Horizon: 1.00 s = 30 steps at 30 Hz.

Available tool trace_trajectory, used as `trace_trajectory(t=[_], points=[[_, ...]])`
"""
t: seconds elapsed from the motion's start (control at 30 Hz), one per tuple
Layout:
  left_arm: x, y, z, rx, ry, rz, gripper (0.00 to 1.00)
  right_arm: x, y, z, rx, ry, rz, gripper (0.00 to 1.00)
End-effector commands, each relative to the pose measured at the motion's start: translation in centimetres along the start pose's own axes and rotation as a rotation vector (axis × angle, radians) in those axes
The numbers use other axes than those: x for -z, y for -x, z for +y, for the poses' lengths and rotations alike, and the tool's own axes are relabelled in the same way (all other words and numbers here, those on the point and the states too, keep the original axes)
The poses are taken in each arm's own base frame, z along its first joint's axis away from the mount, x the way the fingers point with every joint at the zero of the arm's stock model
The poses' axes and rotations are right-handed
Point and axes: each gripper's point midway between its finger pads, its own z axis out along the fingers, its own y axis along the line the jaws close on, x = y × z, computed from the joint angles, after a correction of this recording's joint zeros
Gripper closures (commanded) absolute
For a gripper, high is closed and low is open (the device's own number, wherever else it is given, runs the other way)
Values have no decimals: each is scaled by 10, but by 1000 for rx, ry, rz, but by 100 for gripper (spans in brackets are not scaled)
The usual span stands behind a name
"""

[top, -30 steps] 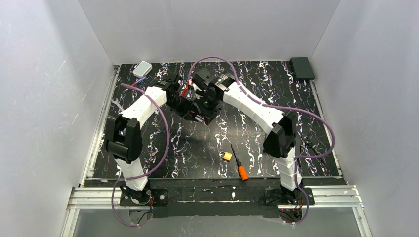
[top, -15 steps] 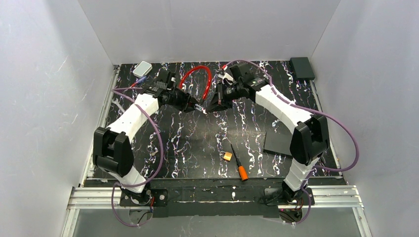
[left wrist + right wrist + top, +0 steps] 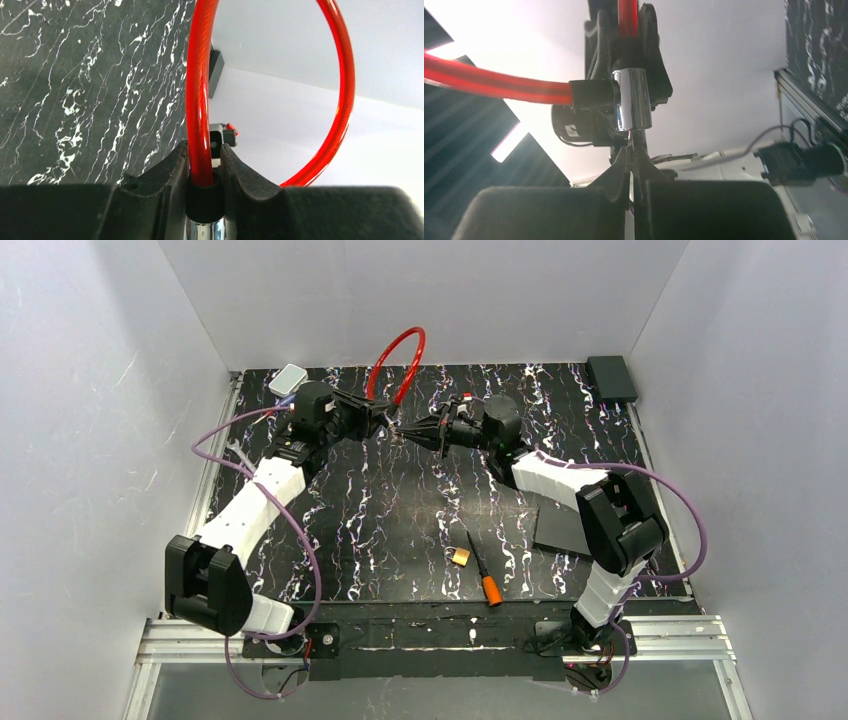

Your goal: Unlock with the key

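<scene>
Black, white-veined table [image 3: 380, 530] lies beneath both raised arms. Above its far half the red cable lock [image 3: 398, 352] loops upward, its black collar clamped between the fingers of the left gripper [image 3: 388, 427]. The right gripper [image 3: 424, 432] faces it tip to tip, fingers pressed together. Near the table's front edge an orange-handled screwdriver [image 3: 486, 578] lies just beside a small brass padlock [image 3: 460, 556]. The key [image 3: 630, 142] is a thin sliver pinched in the right fingertips, its tip meeting the end of the lock's chrome barrel [image 3: 632, 100].
</scene>
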Motion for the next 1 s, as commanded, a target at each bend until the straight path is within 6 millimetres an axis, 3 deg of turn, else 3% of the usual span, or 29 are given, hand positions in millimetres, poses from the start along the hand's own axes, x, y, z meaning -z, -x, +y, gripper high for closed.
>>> trace_trajectory(t=[0.0,0.27,0.5,0.53,0.6,0.67,0.73,0.83,0.97], points=[[42,-26,-52,4,-168,47,100,9,52,44,-211,277,-253,99],[40,-8,-58,102,-188,-55,100,-1,54,52,-354,364,-301,99],[38,-7,-63,75,-199,-65,100,-17,42,67,-347,425,-172,99],[40,-5,-64,65,-194,-73,100,-17,41,68,-333,428,-149,93],[42,-3,-62,47,-180,-79,100,-17,40,65,-279,398,-108,70],[44,-2,-58,23,-146,-77,100,-15,37,62,-204,357,-74,57],[47,1,-54,7,-120,-82,100,-13,32,59,-132,319,-46,32],[50,6,-47,-5,-91,-91,100,-5,29,53,-75,268,-35,22],[51,9,-44,-23,-71,-94,100,13,27,35,-8,167,-42,15]])
